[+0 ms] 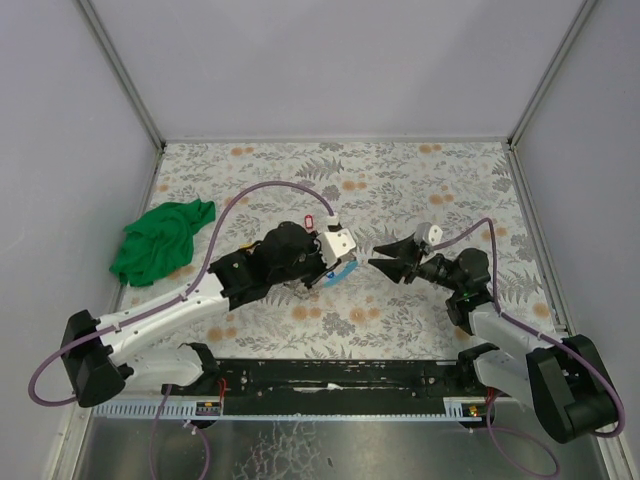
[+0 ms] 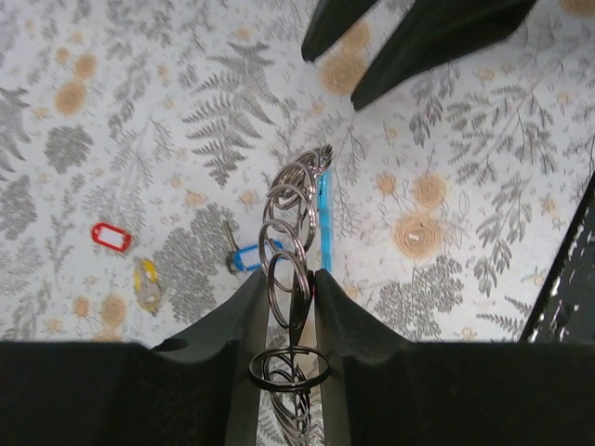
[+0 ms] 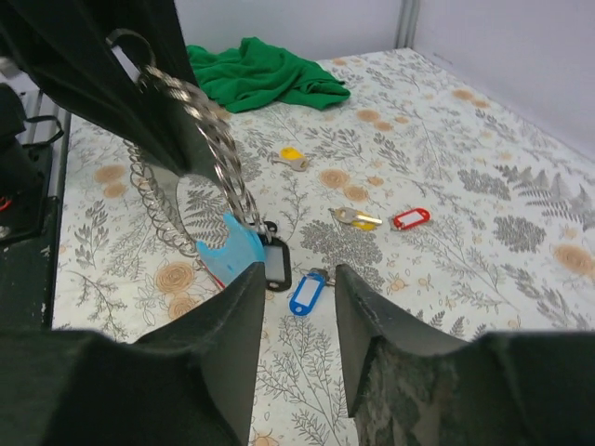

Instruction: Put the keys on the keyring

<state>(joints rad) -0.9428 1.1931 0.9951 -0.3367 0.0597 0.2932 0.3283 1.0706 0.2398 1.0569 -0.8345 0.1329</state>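
Left claw (image 2: 290, 279) clenched on keyring (image 2: 288, 200) | right claw (image 3: 296, 271) released, jaws apart | key tags (image 3: 305, 293) illegible

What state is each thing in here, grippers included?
left gripper: shut on the keyring
right gripper: open, empty, facing the keyring
keyring: chain of rings, held up
light-blue tag: hanging from the keyring
red-tagged key: loose on the table
blue-tagged key: loose on the table
yellow-tagged key: loose on the table
green cloth: crumpled on the table
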